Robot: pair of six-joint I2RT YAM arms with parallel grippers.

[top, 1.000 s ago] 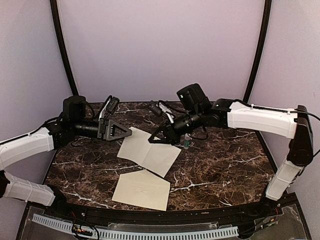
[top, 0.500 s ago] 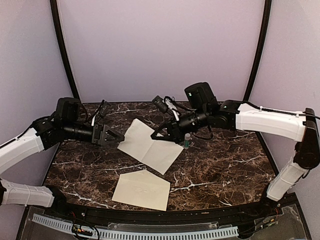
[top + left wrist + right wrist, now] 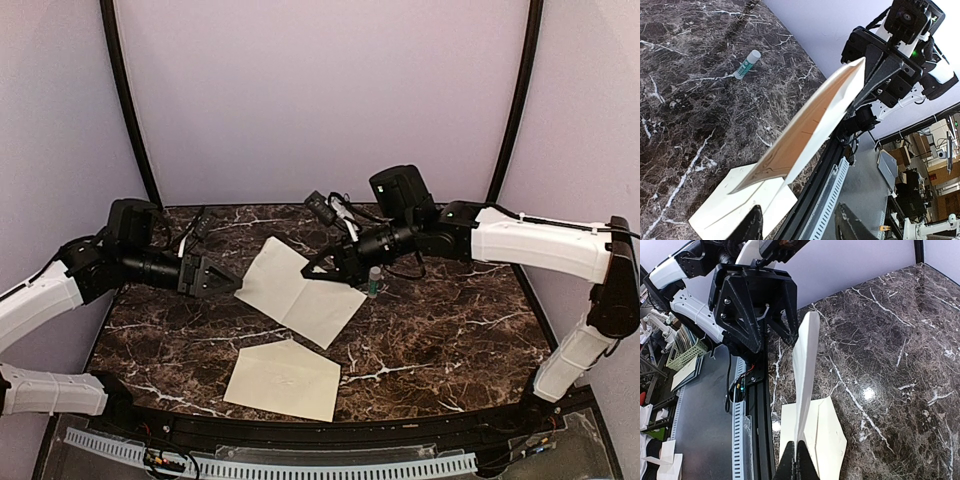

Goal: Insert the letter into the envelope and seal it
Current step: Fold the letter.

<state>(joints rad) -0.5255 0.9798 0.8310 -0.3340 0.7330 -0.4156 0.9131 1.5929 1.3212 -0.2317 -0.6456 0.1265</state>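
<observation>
Right gripper (image 3: 328,273) clamped on letter (image 3: 297,292) at its 2 o'clock edge (sheet raised, tilted). Left gripper (image 3: 232,283) jaws spread by the 9 o'clock corner. Envelope (image 3: 283,380) flat at 6 o'clock, flap open.

letter, look: I see a plain whitish sheet (image 3: 298,292), paler than the envelope (image 3: 283,380), with one fold crease across its middle.
letter, pose: lifted off the desk (image 3: 450,320) and tilted, its far right edge pinched in my right hand (image 3: 325,274); both wrist views show it nearly edge-on.
envelope, look: long, cream-yellow, with a faint emblem at its middle.
envelope, pose: flat on the desk, pointed flap open.
envelope, place: near the desk's front edge, just in front of the letter's low corner.
</observation>
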